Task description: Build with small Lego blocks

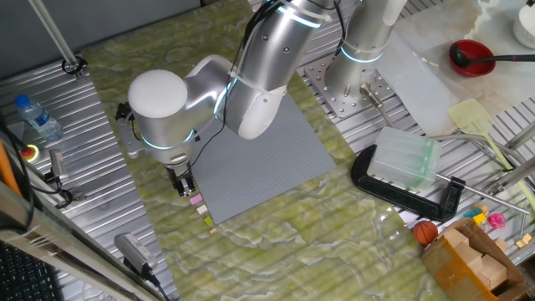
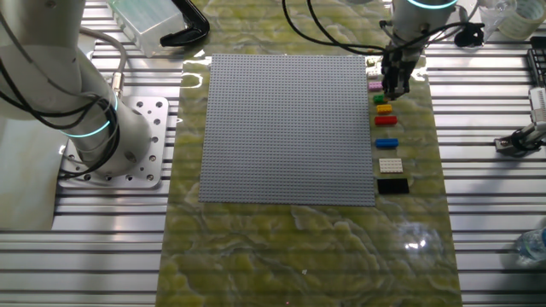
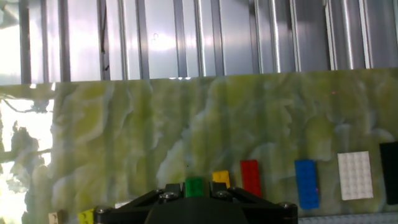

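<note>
Ten small Lego blocks [image 2: 386, 128] sit in a tight row just off the baseplate's [image 2: 290, 128] 3 o'clock edge. Neighbours nearly touch, so descending fingers could nudge the yellow brick [image 3: 221, 179] aside. The pincer [image 3: 194, 194] stands narrowly parted above the green brick [image 3: 194, 186]; actual contact I cannot tell.

Small Lego blocks [image 2: 386, 132] in a row beside baseplate [image 2: 290, 128] edge, gripper [image 2: 395, 85] above row's middle
</note>
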`<state>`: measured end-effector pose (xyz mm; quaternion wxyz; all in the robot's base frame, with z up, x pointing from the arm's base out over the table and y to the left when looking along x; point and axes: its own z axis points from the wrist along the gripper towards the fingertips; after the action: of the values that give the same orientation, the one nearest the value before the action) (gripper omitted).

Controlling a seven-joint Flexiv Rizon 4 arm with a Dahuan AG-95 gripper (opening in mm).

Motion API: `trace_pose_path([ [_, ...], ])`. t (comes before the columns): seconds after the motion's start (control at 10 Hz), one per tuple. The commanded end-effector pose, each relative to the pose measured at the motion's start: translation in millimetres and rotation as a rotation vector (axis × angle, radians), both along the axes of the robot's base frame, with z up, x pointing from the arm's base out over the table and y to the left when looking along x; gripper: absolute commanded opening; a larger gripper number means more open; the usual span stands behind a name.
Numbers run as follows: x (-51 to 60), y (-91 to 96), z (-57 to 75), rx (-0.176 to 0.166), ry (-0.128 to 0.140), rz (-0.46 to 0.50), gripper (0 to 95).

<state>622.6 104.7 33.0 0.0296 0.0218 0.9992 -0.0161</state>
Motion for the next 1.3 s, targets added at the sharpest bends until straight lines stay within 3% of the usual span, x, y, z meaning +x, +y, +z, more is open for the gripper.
trace_pose_path([
  [0.1,1.1,0.6,0.9,0.006,-0.001,0.009,19.0],
  [0.3,4.3,1.9,12.5,0.010,0.014,0.010,19.0],
  [0.5,4.3,1.9,12.5,0.017,0.057,0.030,19.0],
  [1.0,4.3,-7.8,9.8,0.015,0.042,0.003,19.0],
  [1.3,14.8,-30.6,19.8,0.023,0.040,0.024,19.0],
])
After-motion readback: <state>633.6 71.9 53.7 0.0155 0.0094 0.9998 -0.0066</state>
